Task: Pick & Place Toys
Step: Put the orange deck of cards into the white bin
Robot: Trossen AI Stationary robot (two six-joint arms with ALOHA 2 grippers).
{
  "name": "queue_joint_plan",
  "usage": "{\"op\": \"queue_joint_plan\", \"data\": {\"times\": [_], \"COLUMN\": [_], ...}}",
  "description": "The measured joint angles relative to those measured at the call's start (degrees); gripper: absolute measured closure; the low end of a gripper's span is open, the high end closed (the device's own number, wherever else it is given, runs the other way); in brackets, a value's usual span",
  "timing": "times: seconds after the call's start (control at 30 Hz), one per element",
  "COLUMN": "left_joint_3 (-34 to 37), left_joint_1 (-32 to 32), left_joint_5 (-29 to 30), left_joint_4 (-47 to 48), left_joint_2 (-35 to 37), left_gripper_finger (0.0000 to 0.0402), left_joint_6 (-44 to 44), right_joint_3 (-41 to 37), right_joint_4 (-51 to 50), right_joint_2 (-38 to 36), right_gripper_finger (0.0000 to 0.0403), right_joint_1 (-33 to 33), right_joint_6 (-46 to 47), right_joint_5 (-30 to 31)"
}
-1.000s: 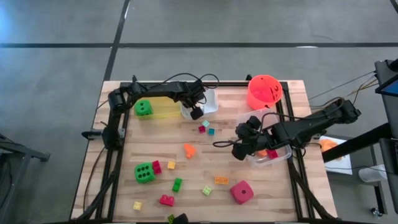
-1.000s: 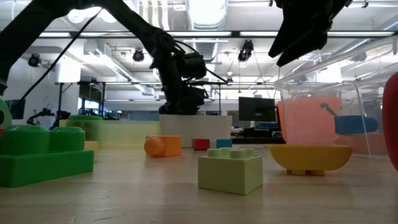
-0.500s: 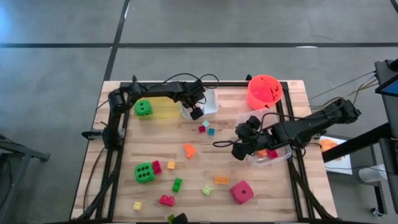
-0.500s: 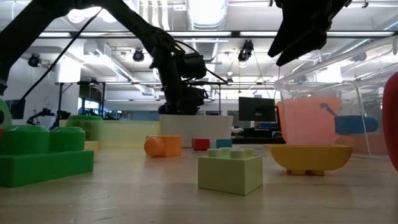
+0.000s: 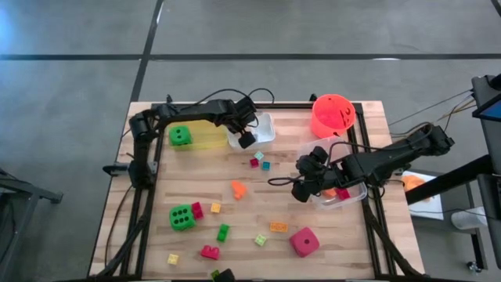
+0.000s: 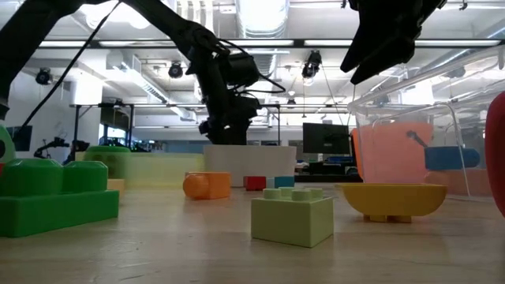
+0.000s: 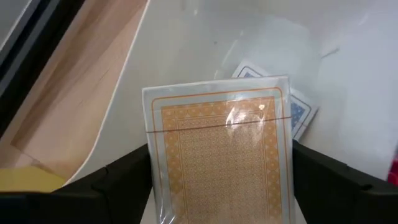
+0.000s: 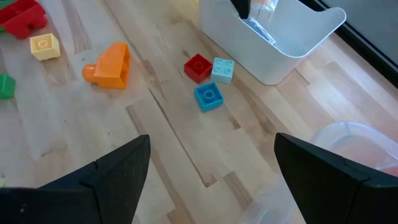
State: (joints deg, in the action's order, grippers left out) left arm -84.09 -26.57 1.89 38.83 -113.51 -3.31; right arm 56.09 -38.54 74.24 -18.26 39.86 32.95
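— Nearest along the front edge of the surface (image 5: 149, 235)?
— Red brick (image 5: 210, 251) and yellow brick (image 5: 172, 258) lying loose; pink-red die (image 5: 304, 241) just to the right; pale green brick (image 5: 261, 240) and green brick (image 5: 223, 231) a little farther in; green die (image 5: 182, 217) on the left, with a small red brick (image 5: 197, 210) touching its side

— Middle of the surface?
— Orange brick (image 5: 238, 189) alone on the wood; red, pale blue and blue bricks (image 8: 208, 78) clustered beyond it, just short of the white tray (image 5: 266, 131); right claw (image 5: 301, 188) hanging above the wood beside the clear tray (image 5: 356, 193), fingers (image 8: 124, 168) spread wide apart, nothing between them; a few coloured bricks visible inside that clear tray

— And at the back?
— Left claw (image 5: 246, 139) over the white tray, clamped on an orange-backed card (image 7: 221, 158) in a clear wrapper; fingers (image 7: 121, 180) pressing on both long edges; blue-backed card (image 7: 298, 112) lying in the tray underneath; second green die (image 5: 181, 136) sitting in the yellow tray (image 5: 205, 138) to the left; orange-red bucket (image 5: 333, 114) at the far right corner
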Motion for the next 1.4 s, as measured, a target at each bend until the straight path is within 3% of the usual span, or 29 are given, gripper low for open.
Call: {"op": "queue_joint_plan", "data": {"times": [0.73, 1.1, 1.27, 1.4], "left_joint_3": [0.2, 5.3, 5.2, 5.2], "left_joint_1": [0.0, 0.0, 0.0, 0.0], "left_joint_5": [0.0, 0.2, 0.2, 0.1], "left_joint_4": [-2.2, -6.3, -6.1, -6.1], "left_joint_2": [-1.1, -1.1, -1.1, -1.0], "left_gripper_finger": [0.0074, 0.0069, 0.0053, 0.0018], "left_joint_6": [-1.5, -3.0, -3.0, -3.0], "right_joint_3": [1.0, 1.0, 1.0, 1.0], "right_joint_4": [0.0, -0.1, -0.1, -0.1], "right_joint_2": [0.0, 0.0, 0.0, 0.0], "right_gripper_finger": [0.0066, 0.0066, 0.0066, 0.0066], "right_joint_1": [0.0, 0.0, 0.0, 0.0], "right_joint_6": [0.1, -0.2, -0.4, -0.3], "right_joint_5": [-0.2, -0.4, -0.4, -0.4]}}
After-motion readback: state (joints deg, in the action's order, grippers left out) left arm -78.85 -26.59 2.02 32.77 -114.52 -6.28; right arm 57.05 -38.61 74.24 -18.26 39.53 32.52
